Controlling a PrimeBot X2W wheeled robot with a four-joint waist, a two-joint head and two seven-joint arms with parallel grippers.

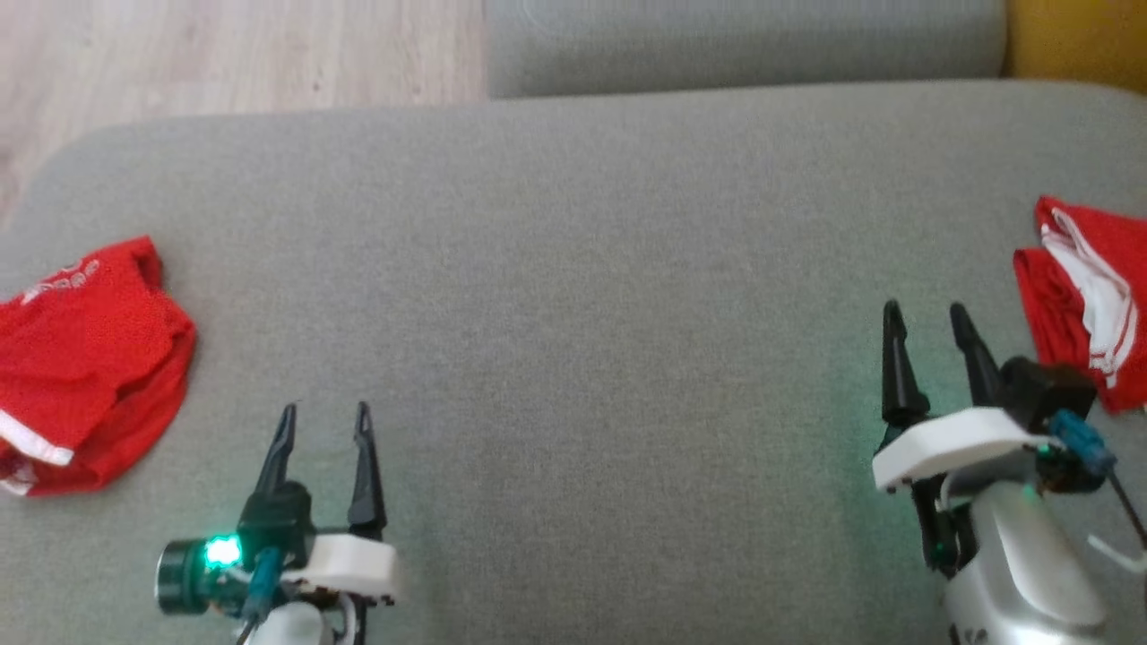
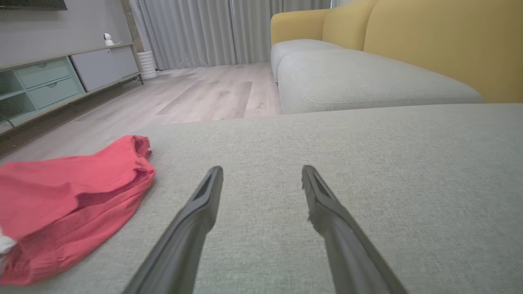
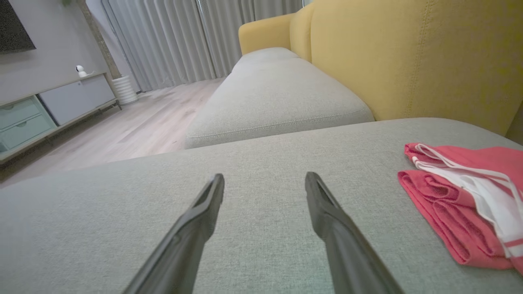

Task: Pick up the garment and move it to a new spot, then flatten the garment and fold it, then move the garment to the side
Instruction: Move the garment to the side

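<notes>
A wide grey fabric sofa seat lies ahead, with pale wood floor past its far edge, a yellow upholstered sofa back on the right, and grey curtains and a low cabinet further off.

The left end effector hovers low over the seat, its two dark fingers spread wide with nothing between them; the left wrist view shows the same gap over bare fabric. A crumpled red mesh garment with a white hem lies on the seat to this end effector's left, near but apart from it.

The right end effector is likewise spread wide and empty. A folded red garment with white stripes rests on the seat just to its right, clear of the fingers.

Both end effectors point toward the seat's far edge, well apart from each other.
</notes>
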